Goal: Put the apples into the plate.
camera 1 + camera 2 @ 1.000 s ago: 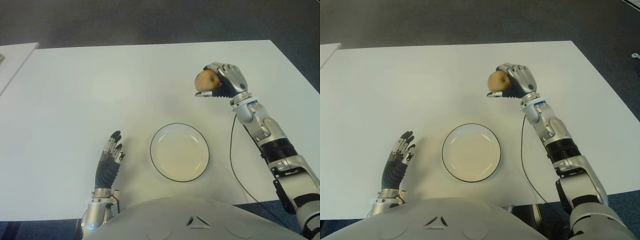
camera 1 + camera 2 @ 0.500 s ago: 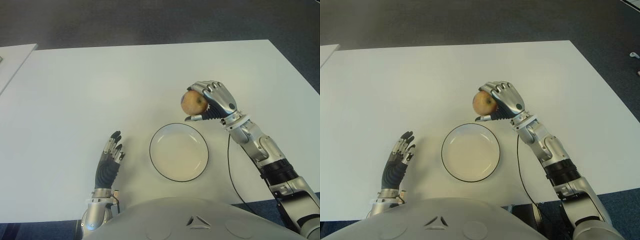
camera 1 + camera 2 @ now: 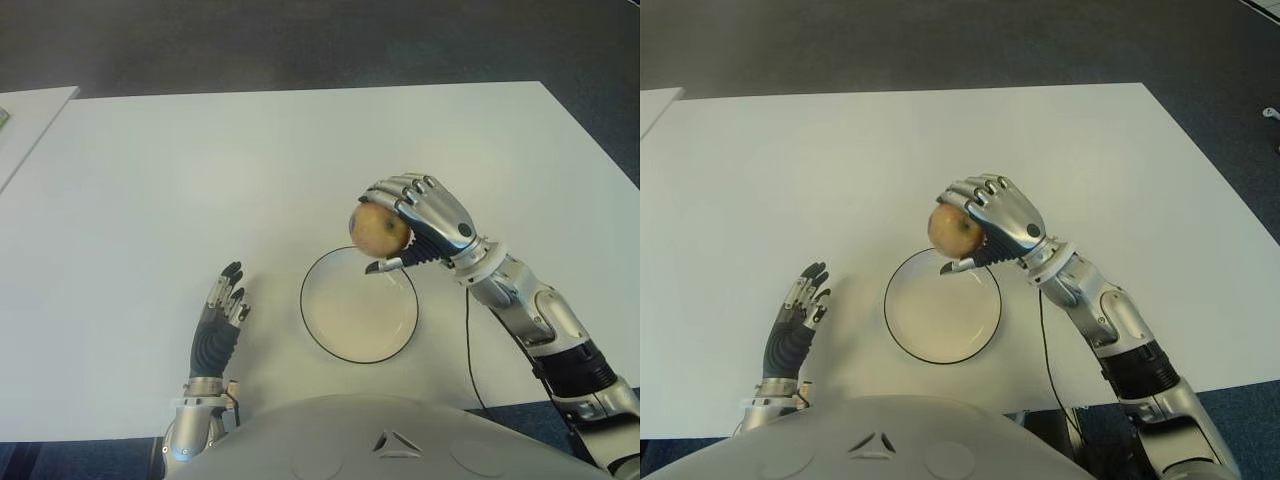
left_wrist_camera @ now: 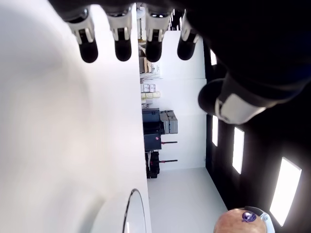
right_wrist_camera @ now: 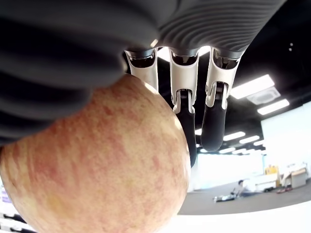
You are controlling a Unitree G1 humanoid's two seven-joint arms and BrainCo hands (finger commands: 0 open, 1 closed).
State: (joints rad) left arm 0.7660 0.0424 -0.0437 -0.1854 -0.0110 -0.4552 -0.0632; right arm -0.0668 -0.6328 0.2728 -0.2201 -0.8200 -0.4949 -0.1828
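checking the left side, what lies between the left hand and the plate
Only bare white table separates the open left hand from the plate, in both eye views.

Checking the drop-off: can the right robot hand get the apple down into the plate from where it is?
Probably yes. The right robot hand holds the apple over the plate's far rim, and nothing lies in between.

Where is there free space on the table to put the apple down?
The white plate holds nothing; the right hand holds the apple over its far rim. The table is bare beyond the plate and to both sides. The near left is less free: the left hand shows open there.
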